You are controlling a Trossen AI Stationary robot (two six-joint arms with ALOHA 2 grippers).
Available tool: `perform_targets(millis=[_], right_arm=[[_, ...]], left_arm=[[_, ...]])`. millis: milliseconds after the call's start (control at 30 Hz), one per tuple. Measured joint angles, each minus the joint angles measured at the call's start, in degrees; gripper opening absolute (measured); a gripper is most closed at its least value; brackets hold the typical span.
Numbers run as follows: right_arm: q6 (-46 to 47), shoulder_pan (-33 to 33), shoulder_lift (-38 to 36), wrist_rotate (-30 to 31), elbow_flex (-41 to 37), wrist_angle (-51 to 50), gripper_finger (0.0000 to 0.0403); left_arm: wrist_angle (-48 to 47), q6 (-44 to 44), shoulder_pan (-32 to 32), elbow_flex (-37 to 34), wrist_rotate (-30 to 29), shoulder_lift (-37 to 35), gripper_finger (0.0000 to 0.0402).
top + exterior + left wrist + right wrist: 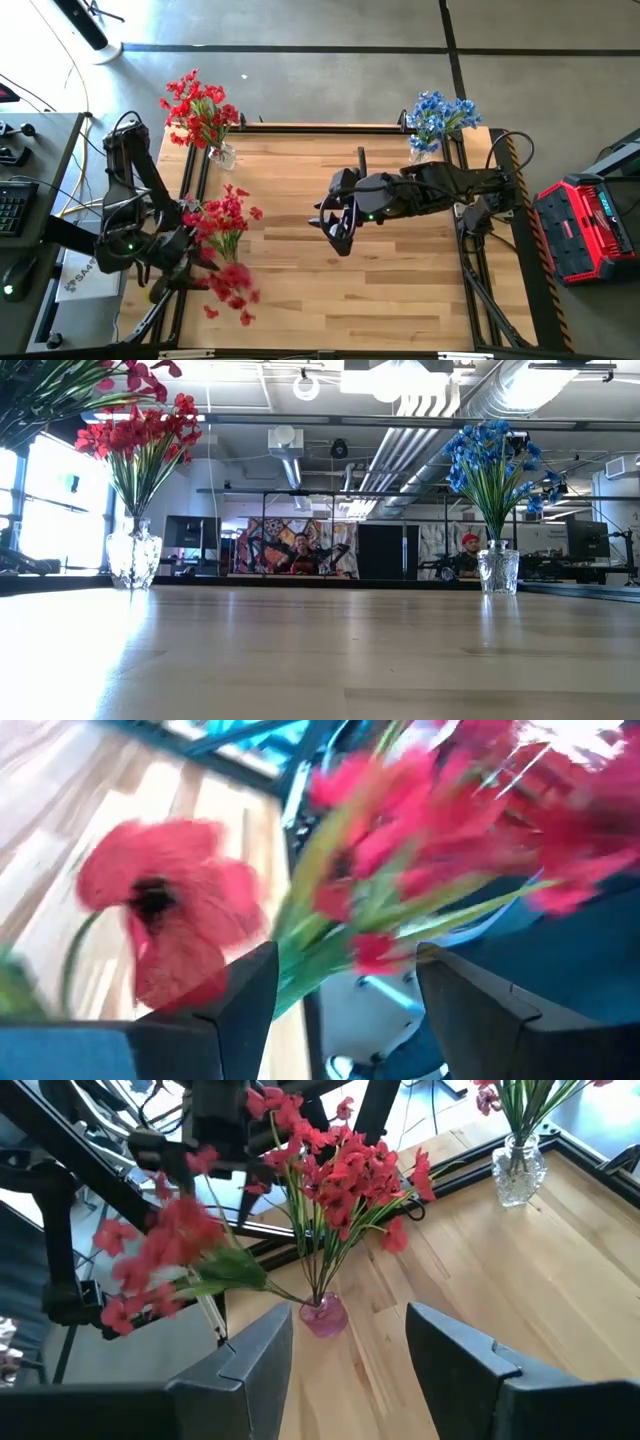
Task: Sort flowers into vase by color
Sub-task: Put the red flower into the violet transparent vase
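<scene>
Left gripper [172, 262] sits at the table's 8 o'clock edge, low on the left side, fingers spread apart; in the left wrist view green stems run between the two dark fingers [240, 1010] without either pad pressing them. A red spray [232, 285] hangs blurred just at its 4 o'clock, over the wood.

Small pink vase [323, 1316] stands on the table beside that gripper, holding a bunch of red flowers [222, 215] that fans toward 12 o'clock. The gripper does not touch the vase.

Right gripper [338, 232] hovers over table centre, fingers apart, nothing between them, facing 9 o'clock toward the pink vase.

Clear glass vase with red flowers [200, 110] stands at the far left corner, 11 o'clock, close to the table's back rail. Clear glass vase with blue flowers [438, 118] stands at the far right corner, 1 o'clock, also hard against the rail.

Table [400, 290]: wood bare from centre to the 5 o'clock corner and along the near edge. Open strip between the two corner vases along the back edge. Black frame rails border the left, right and back sides.
</scene>
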Motion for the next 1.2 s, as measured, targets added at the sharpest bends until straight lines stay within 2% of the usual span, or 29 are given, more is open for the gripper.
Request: perform_targets(millis=[167, 533, 867, 1067, 1200], right_arm=[[0.1, 0.0, 0.0, -0.1, 0.0, -0.5, 0.0184], [0.8, 0.0, 0.0, -1.3, 0.0, -0.7, 0.0184], [3.2, 0.0, 0.0, -1.2, 0.0, -1.9, 0.0184], [5.0, 0.3, 0.0, 4.2, 0.0, -7.8, 0.0184], [6.6, 1.2, 0.0, 9.3, 0.0, -13.4, 0.0184]], left_arm=[[5.9, 7.0, 0.0, 0.0, 1.2, -1.8, 0.0226], [9.5, 14.8, -0.1, 0.0, 1.1, -6.3, 0.0225], [24.5, 33.6, -0.1, 0.0, 1.0, -10.5, 0.0225], [30.1, 43.5, -0.1, 0.0, 0.7, -13.5, 0.0225], [31.0, 46.9, -0.1, 0.0, -3.5, -15.4, 0.0223]])
